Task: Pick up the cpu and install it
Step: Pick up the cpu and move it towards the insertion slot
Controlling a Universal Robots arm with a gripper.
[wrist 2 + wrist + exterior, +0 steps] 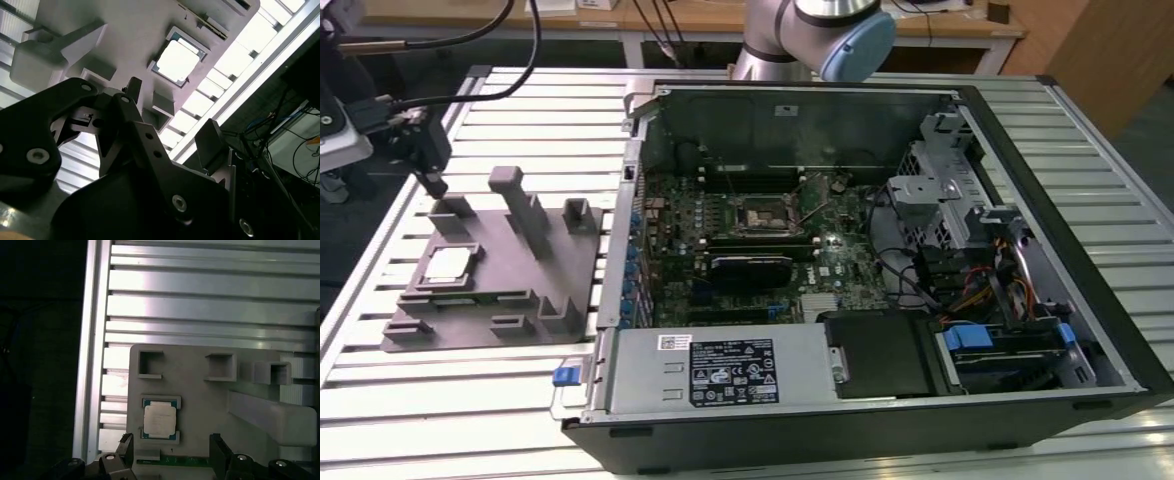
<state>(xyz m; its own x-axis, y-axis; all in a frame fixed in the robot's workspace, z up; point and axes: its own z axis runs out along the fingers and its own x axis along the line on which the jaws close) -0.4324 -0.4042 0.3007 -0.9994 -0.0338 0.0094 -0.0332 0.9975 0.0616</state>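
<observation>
The cpu (447,265) is a small silver-topped square lying flat in a recess of the grey moulded tray (520,300), at the exterior view's left. My gripper (432,183) hangs above the tray's far left corner, a little beyond the cpu and not touching it. In both wrist views the cpu (177,61) (159,420) lies just ahead of my gripper (170,117) (171,447). The two dark fingers (218,446) stand apart, open, with nothing between them. The dark square socket (761,214) sits mid-motherboard inside the opened computer case (1067,250).
The tray carries tall grey blocks (523,205) and small pockets (150,364) around the cpu's recess. It rests on a ribbed aluminium table (440,410). The case's wall (630,180) rises beside the tray. The arm's base (801,40) stands behind the case.
</observation>
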